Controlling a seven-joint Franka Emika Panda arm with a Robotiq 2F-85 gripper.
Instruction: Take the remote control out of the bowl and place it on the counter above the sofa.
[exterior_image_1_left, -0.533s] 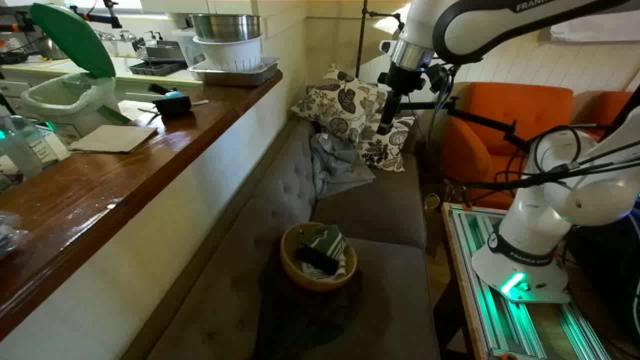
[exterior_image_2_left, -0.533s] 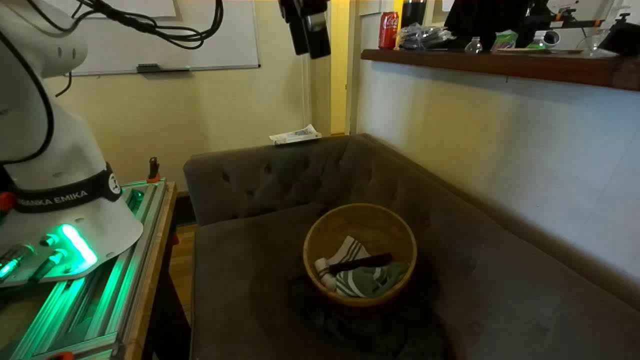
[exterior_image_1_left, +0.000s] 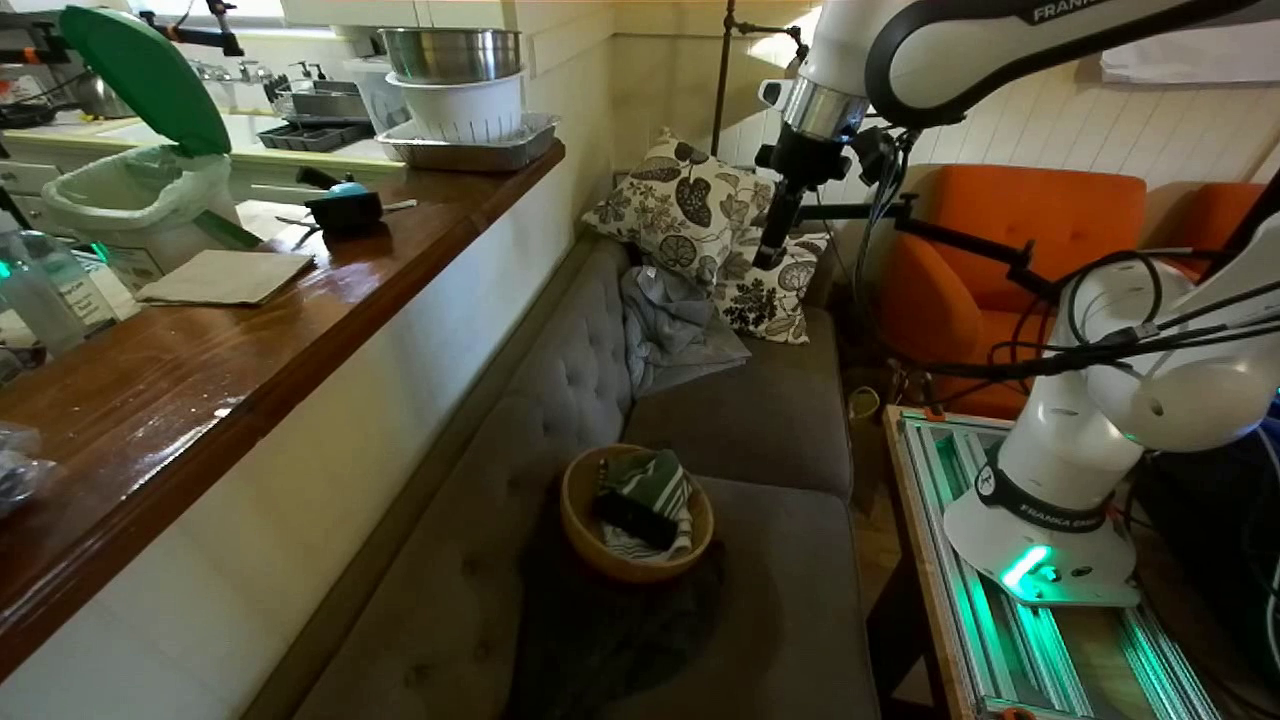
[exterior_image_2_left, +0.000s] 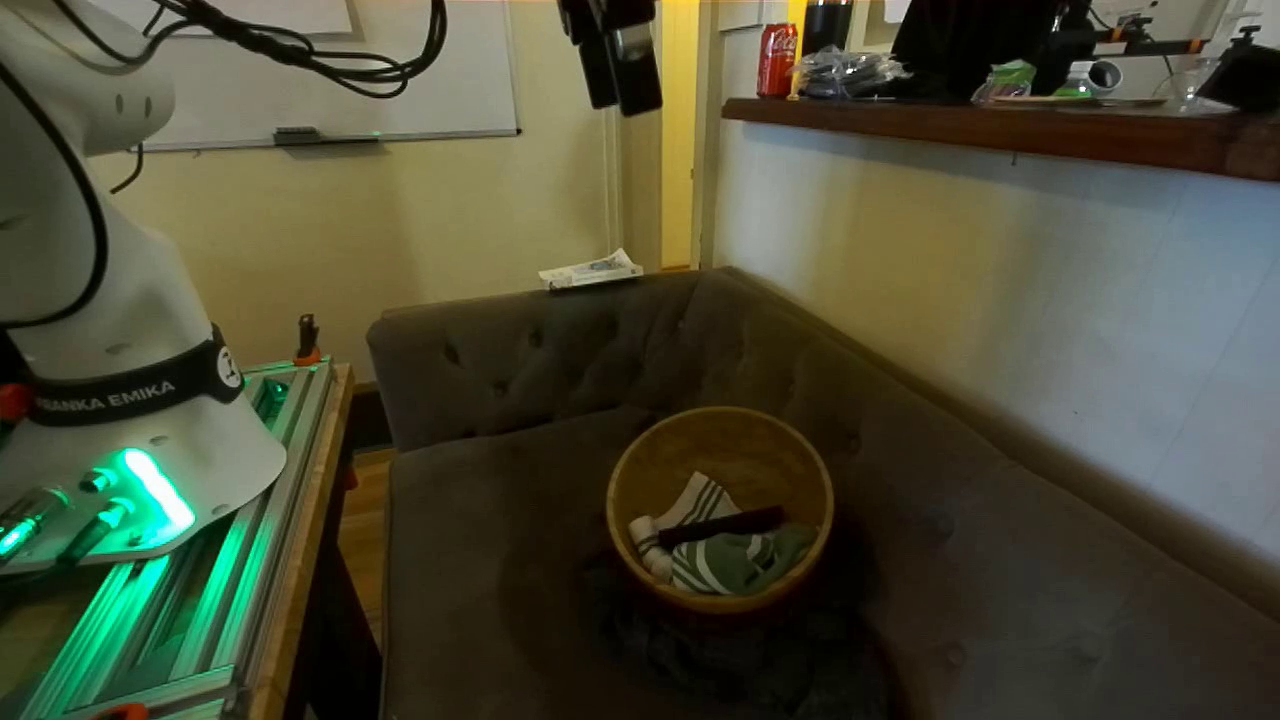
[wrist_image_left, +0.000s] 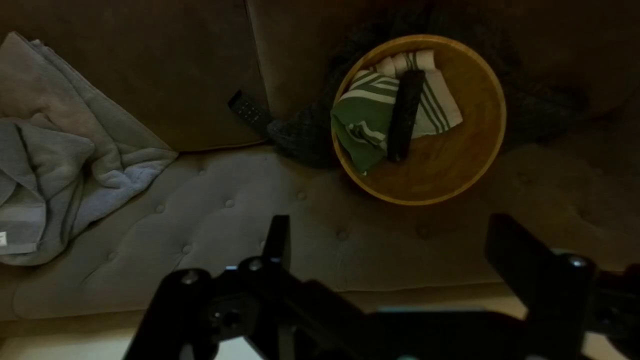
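The jaws of our gripper (wrist_image_left: 390, 232) stood well apart, and we saw them high above the sofa (exterior_image_1_left: 740, 420). We found the dark remote control (wrist_image_left: 405, 120) inside the bowl (wrist_image_left: 460, 155), lying across a green-and-white striped cloth (wrist_image_left: 362, 120). The bowl sat on the sofa, with dark fabric (wrist_image_left: 310, 137) spread around it, and near it we noticed another dark handset (wrist_image_left: 248, 111) with buttons. We saw the counter (exterior_image_1_left: 300, 345) in both exterior views, above the sofa's back.
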